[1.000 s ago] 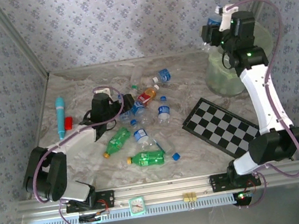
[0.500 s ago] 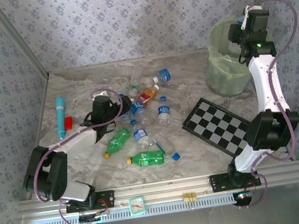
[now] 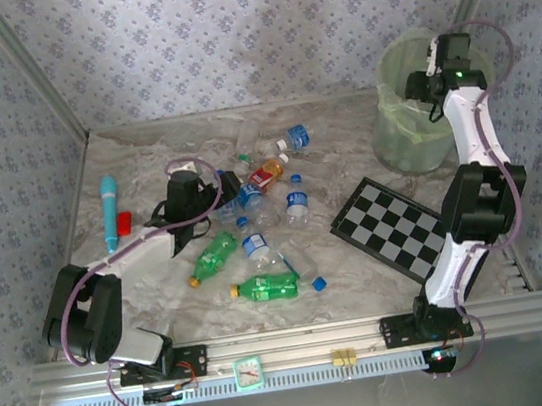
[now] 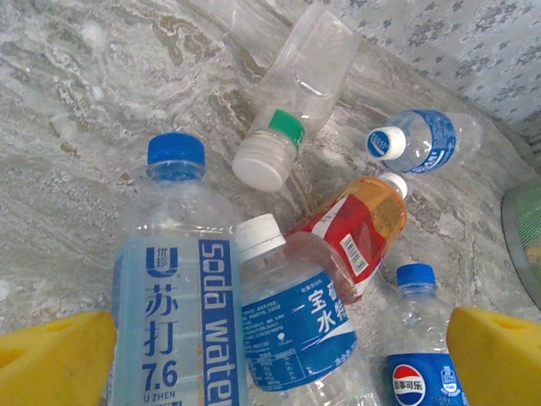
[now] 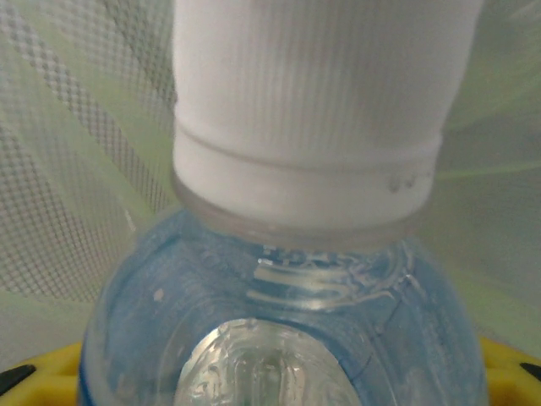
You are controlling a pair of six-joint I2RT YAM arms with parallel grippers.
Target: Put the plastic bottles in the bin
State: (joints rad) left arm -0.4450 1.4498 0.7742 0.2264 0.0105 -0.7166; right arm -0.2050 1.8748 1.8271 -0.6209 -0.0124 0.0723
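Observation:
My right gripper (image 3: pixel 423 88) hangs over the mouth of the pale-green bin (image 3: pixel 405 134), shut on a blue-tinted plastic bottle (image 5: pixel 279 313) with a white cap. In the right wrist view the bin's mesh wall and green bag (image 5: pixel 68 169) lie behind the bottle. My left gripper (image 3: pixel 225 191) is open over the bottle pile at mid table. Between its yellow fingers (image 4: pixel 51 359) lie a blue-capped soda water bottle (image 4: pixel 173 288) and a white-capped bottle (image 4: pixel 292 313). A red-orange labelled bottle (image 4: pixel 359 224) lies just beyond. Two green bottles (image 3: pixel 213 255) (image 3: pixel 268 286) lie nearer the front.
A black-and-white checkerboard (image 3: pixel 396 231) lies tilted between the pile and the bin. A turquoise tube (image 3: pixel 111 210) with a small red object (image 3: pixel 124 222) beside it rests at the left. More clear bottles (image 3: pixel 292 139) (image 3: pixel 298 204) are scattered behind and right of the pile.
The right arm has swung rightward and down with its bottle, from above the bin's left side to over the bin's mouth. The left arm has stayed still.

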